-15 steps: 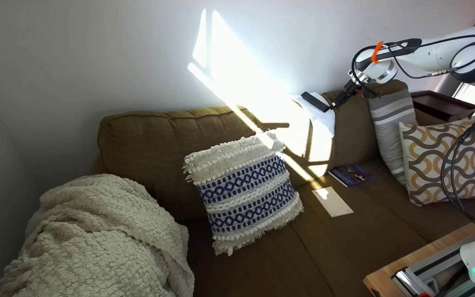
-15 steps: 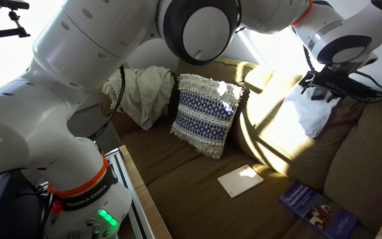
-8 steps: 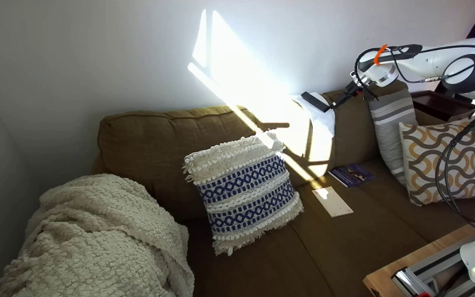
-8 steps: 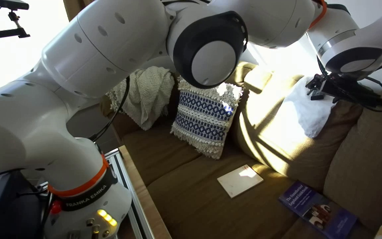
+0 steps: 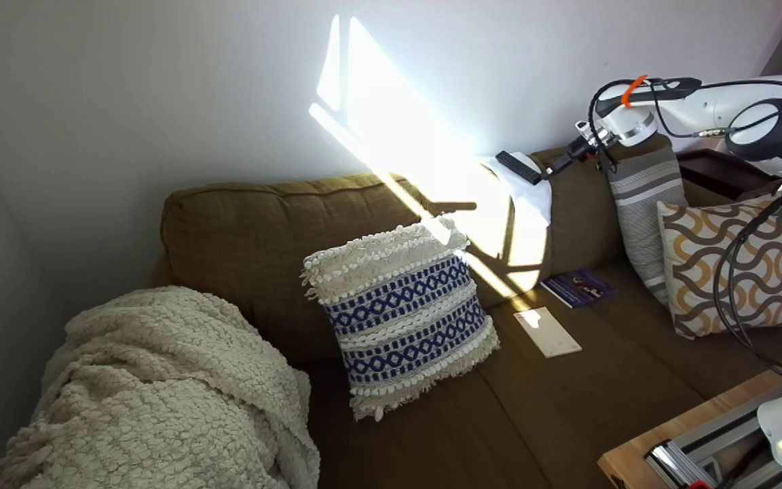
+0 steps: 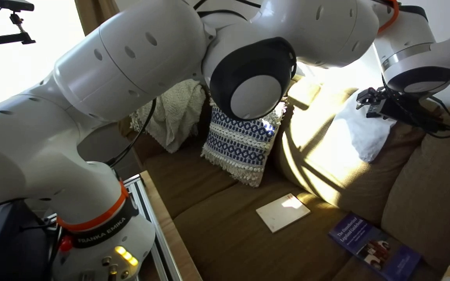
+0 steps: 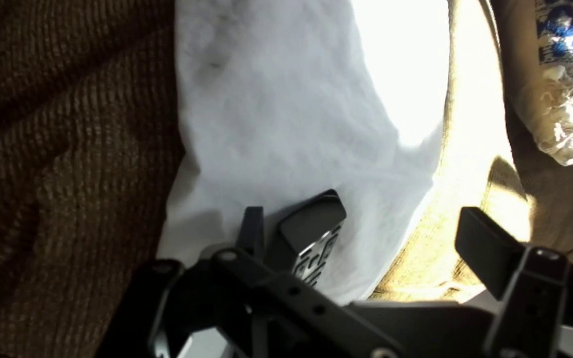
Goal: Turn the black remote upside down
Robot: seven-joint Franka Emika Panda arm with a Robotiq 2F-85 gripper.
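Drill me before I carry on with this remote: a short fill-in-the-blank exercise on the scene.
1. The black remote lies on a ____ cloth.
2. Its buttons face ____ rather than down.
3. Rather than shut, the gripper is ____.
4. The fringed cushion is patterned in cream and ____.

Missing words: white; up; open; blue.

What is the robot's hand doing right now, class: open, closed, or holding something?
Hand: open wide in the wrist view, holding nothing; the black remote lies on the white cloth.

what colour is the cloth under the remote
White; the cloth shows best in the wrist view.
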